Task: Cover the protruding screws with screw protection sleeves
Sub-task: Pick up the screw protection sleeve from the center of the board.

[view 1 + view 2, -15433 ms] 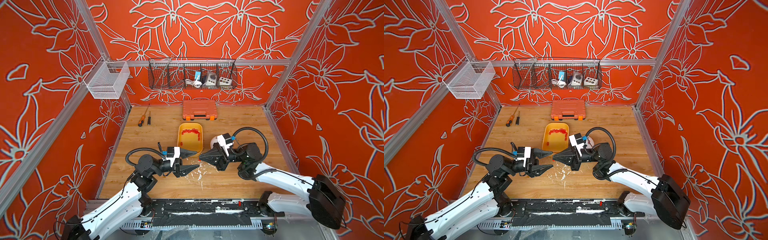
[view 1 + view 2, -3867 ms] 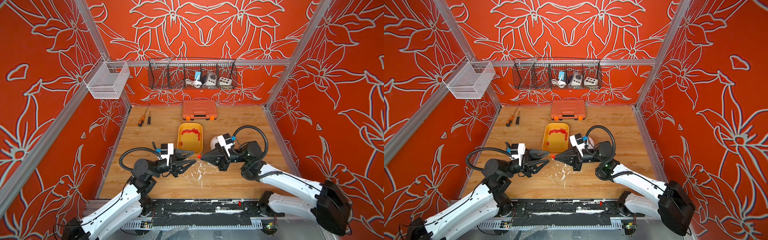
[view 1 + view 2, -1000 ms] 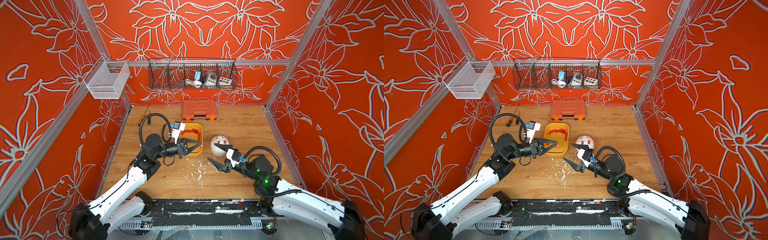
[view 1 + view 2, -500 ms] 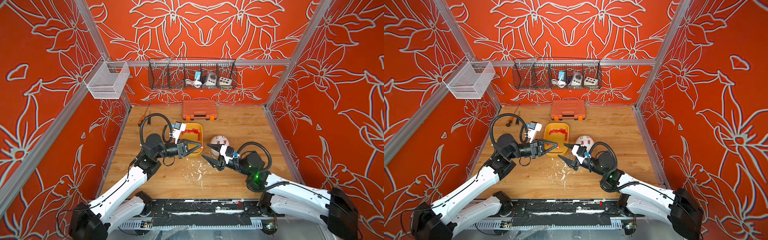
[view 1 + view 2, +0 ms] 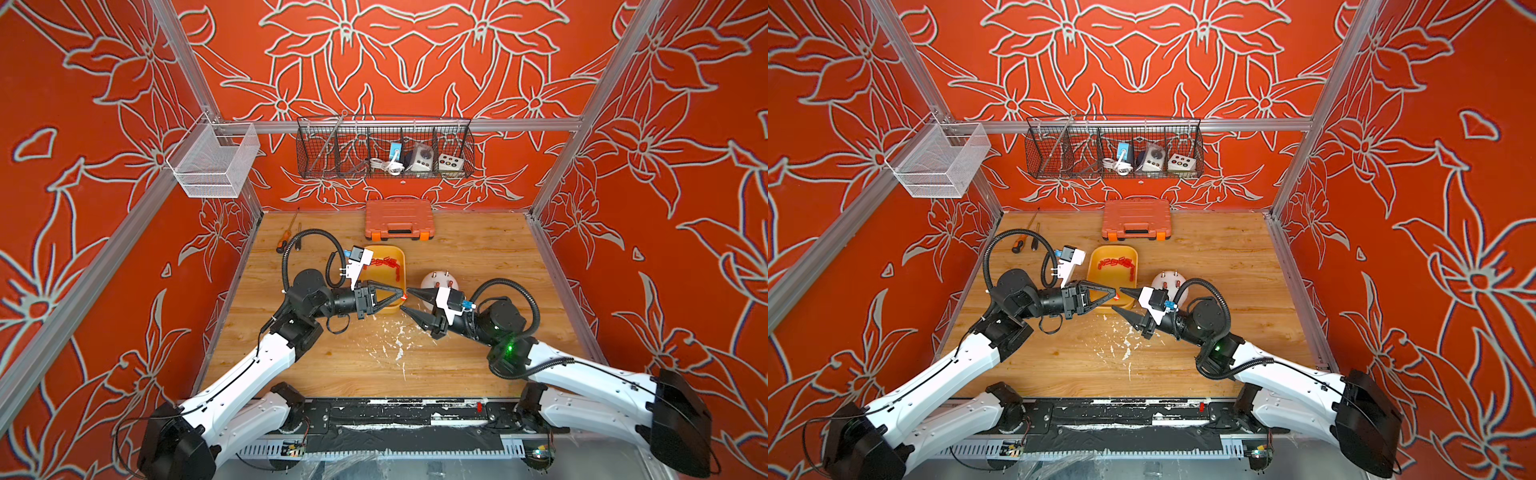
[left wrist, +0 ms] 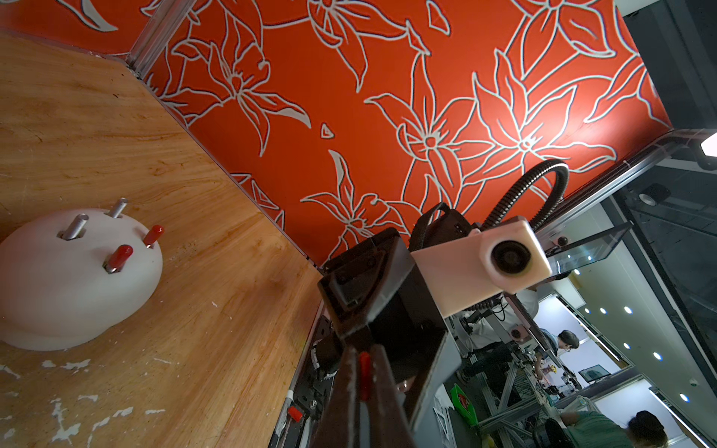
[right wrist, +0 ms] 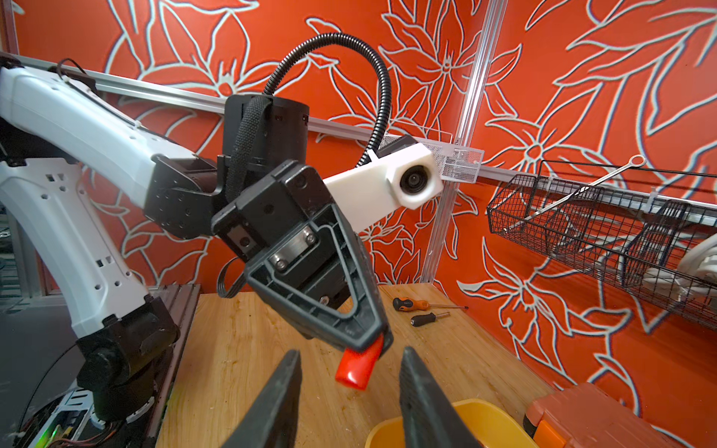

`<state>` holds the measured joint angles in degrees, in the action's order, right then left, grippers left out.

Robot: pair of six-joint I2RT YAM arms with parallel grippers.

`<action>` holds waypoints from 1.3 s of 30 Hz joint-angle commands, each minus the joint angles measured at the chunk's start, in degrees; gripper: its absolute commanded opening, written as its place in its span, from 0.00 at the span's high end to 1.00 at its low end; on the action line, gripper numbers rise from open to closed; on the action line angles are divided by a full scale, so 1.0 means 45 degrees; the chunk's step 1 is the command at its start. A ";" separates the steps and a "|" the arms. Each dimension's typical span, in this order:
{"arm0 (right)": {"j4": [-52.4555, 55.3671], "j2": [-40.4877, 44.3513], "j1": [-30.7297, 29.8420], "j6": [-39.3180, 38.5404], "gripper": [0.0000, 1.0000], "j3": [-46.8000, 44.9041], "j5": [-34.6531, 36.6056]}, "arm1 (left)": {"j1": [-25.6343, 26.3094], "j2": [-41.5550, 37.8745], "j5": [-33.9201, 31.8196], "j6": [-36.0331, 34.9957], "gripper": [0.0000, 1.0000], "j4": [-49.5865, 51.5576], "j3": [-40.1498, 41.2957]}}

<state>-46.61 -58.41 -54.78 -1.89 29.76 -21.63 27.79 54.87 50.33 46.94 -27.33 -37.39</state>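
1. The red sleeve [image 7: 357, 368] is sticking out of the left gripper [image 5: 401, 296], whose jaws are staying pinched on it above the yellow tray's [image 5: 1094, 269] near rim, mid-bench.
2. The right gripper [image 5: 405, 299] is now reaching in from the right, its narrowing jaws straddling the sleeve without touching it.
3. The white dome [image 6: 73, 279], right of bench centre, is carrying two capped screws [image 6: 118, 258] and two bare screws [image 6: 75, 227].

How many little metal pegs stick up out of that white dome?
4, all on the white dome, seen from the left wrist: two bare screws, two under red sleeves. None looks hidden.
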 commanded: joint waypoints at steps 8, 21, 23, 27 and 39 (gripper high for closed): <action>-0.0365 -0.0150 -0.0077 0.0167 0.77 0.0574 -0.0448 | -0.0043 -0.0280 0.0164 -0.0174 1.00 -0.0492 0.0181; -0.0269 -0.0232 -0.0074 0.0322 0.65 0.0492 -0.0194 | -0.0043 -0.0377 0.0105 -0.0208 1.00 -0.0591 0.0178; -0.0267 -0.0248 -0.0072 0.0361 0.66 0.0515 -0.0182 | -0.0043 -0.0378 0.0125 -0.0205 1.00 -0.0635 0.0180; -0.0267 -0.0213 -0.0071 0.0347 0.78 0.0516 -0.0247 | -0.0043 -0.0340 0.0123 -0.0189 1.00 -0.0676 0.0185; -0.0072 -0.0033 -0.0071 0.0337 0.96 0.0477 -0.0311 | -0.0043 -0.0299 0.0090 -0.0224 1.00 -0.0793 0.0225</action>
<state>-46.39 -59.13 -54.72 0.01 30.48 -21.91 27.70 54.00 50.30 46.22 -29.26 -36.62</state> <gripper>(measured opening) 0.064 0.047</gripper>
